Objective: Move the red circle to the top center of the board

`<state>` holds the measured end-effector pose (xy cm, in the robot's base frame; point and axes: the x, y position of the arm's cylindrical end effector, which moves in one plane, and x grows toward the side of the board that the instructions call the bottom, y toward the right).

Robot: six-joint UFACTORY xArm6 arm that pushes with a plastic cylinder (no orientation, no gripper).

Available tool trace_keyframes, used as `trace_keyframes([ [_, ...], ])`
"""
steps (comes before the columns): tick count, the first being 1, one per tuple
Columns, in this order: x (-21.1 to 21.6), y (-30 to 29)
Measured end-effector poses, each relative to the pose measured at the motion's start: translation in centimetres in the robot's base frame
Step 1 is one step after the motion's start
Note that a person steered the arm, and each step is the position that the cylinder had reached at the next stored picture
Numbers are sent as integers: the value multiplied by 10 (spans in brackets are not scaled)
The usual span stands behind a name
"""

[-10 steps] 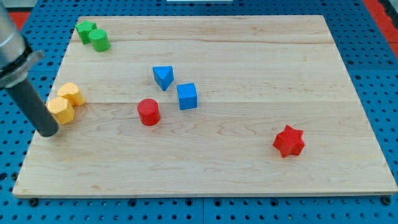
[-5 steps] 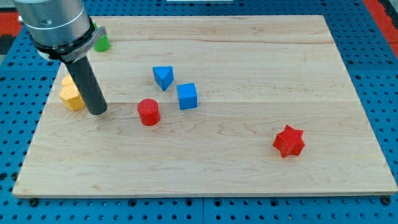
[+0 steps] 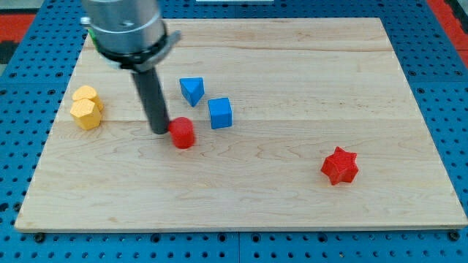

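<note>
The red circle (image 3: 183,134) sits on the wooden board (image 3: 292,66) left of centre. My tip (image 3: 161,129) is right against its left side, touching it. The blue triangle (image 3: 192,90) lies just above the red circle, and the blue cube (image 3: 219,113) just above and to its right. The arm's grey body (image 3: 124,25) hides the board's top left corner, so only a sliver of the green blocks shows.
Two yellow blocks (image 3: 86,107) sit together near the board's left edge, left of my tip. A red star (image 3: 339,166) lies at the lower right. Blue pegboard (image 3: 439,95) surrounds the board.
My tip has swept from the left edge rightwards past the yellow blocks and reached the red circle, nudging it slightly right. The arm now covers most of the green blocks.
</note>
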<state>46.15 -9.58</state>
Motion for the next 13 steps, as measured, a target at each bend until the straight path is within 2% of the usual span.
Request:
trace_keyframes([
  [1,0,42],
  [3,42,17],
  [6,38,173],
  [8,49,179],
  [9,7,151],
  [11,-88,148],
  [12,-107,150],
  [13,-89,143],
])
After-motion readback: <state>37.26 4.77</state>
